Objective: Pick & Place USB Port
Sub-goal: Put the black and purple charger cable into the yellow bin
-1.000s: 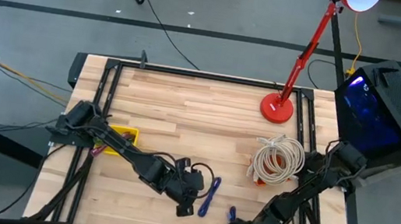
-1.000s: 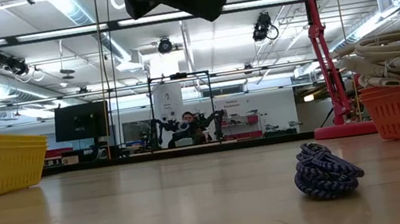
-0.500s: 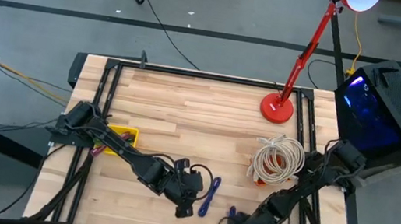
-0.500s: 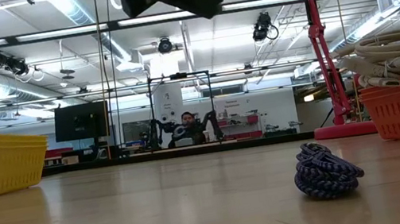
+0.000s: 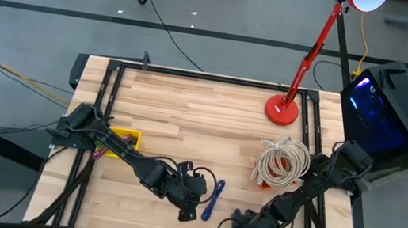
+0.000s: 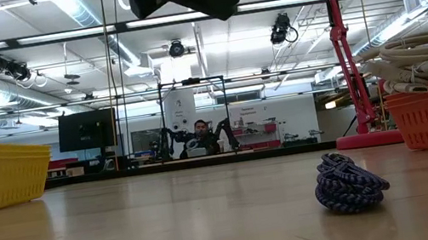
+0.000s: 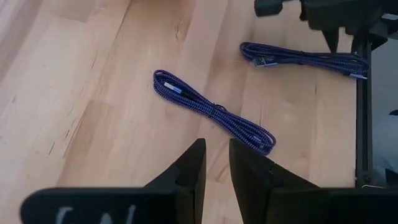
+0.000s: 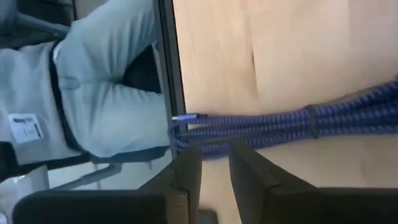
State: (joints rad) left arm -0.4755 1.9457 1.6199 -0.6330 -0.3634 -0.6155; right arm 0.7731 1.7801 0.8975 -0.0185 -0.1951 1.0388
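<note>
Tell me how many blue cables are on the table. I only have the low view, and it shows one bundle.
Observer: Two. The first cable lies mid-table, and the second cable lies near the front edge.
Operator: Place the right gripper for me.
Observer: The right gripper is at the front edge, with its fingertips right at the second cable and a narrow gap between them.
Operator: Now the left.
Observer: The left gripper hovers over bare wood just short of the first cable, with nothing between its fingers.
</note>
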